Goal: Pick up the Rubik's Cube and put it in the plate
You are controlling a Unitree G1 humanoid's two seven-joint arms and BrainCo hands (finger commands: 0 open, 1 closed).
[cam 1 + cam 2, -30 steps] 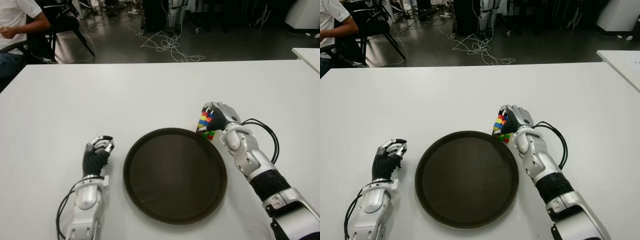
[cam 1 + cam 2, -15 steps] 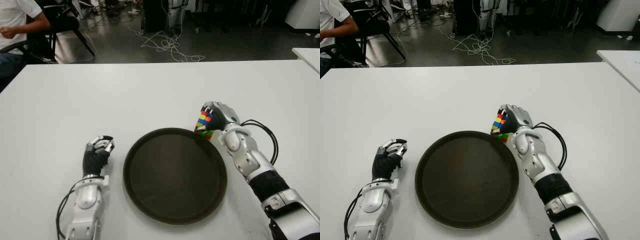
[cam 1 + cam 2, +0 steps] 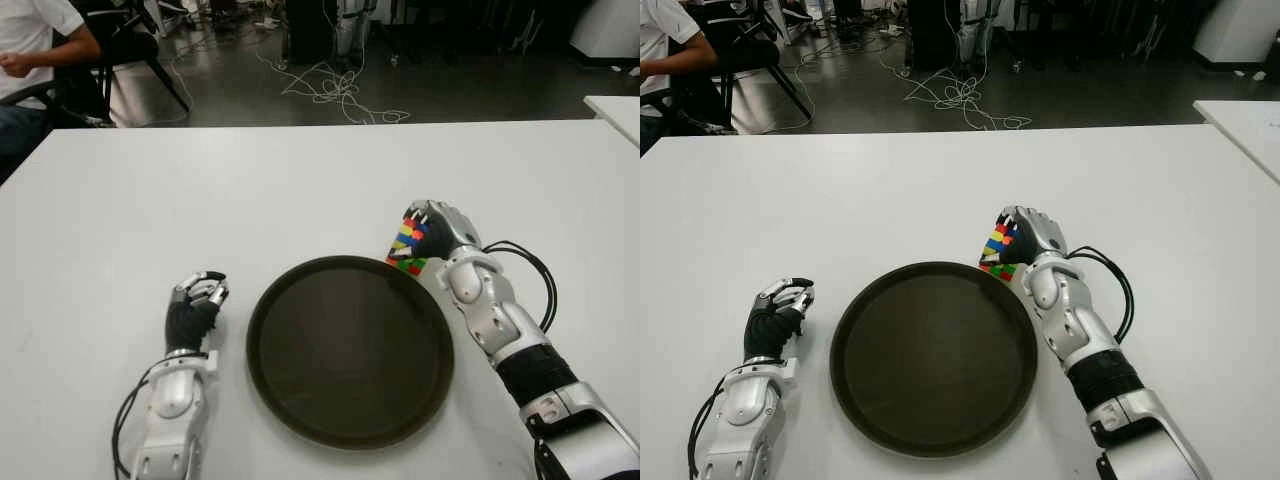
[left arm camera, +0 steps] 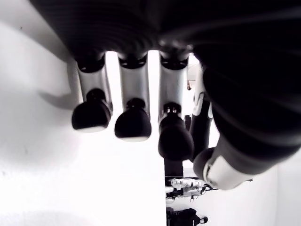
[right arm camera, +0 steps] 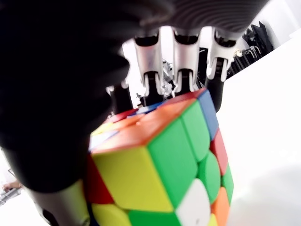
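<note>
My right hand (image 3: pixel 425 232) is shut on the Rubik's Cube (image 3: pixel 407 248), a multicoloured cube held just beyond the far right rim of the round dark plate (image 3: pixel 350 348). In the right wrist view the cube (image 5: pixel 164 165) fills the palm with fingers (image 5: pixel 184 61) wrapped over its far side, its lower edge close above the white table. My left hand (image 3: pixel 195 300) shows to the left of the plate, its fingers (image 4: pixel 133 117) curled and holding nothing.
The white table (image 3: pixel 250 190) stretches wide beyond the plate. A person in a white shirt (image 3: pixel 35 40) sits at the far left by a black chair. Cables (image 3: pixel 335 90) lie on the floor behind. Another white table corner (image 3: pixel 615 110) shows at far right.
My right hand with the cube has lifted slightly and shifted a little away from me along the plate's far rim. The left hand has not moved.
</note>
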